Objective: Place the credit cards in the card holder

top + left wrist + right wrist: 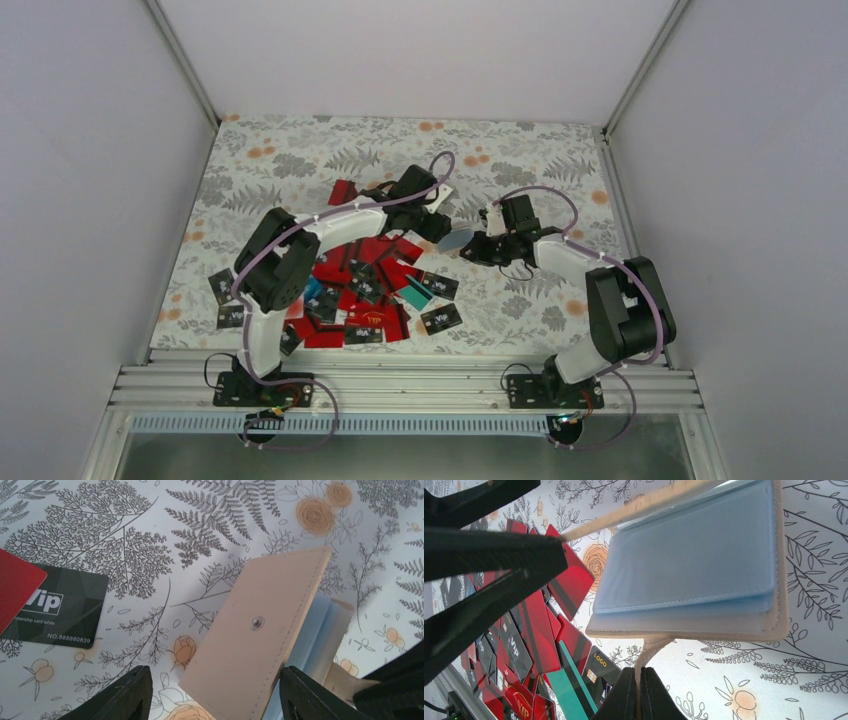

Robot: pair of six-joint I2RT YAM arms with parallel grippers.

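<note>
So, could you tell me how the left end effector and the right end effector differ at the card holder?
The left end effector has its jaws apart, either side of the card holder's tan cover flap; the right end effector is shut, pinching a tan strip at the holder's edge. The left meets the raised flap, the right the half carrying the blue sleeves. Both are black and work the same open holder.

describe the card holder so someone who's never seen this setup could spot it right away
On the floral tablecloth, look just off the far right corner of the heap of red and black credit cards. The card holder hangs above the cloth there, its tab pinched in the right hand. Alone among flat single cards, it is a tan stitched folder opened on pale blue sleeves.
</note>
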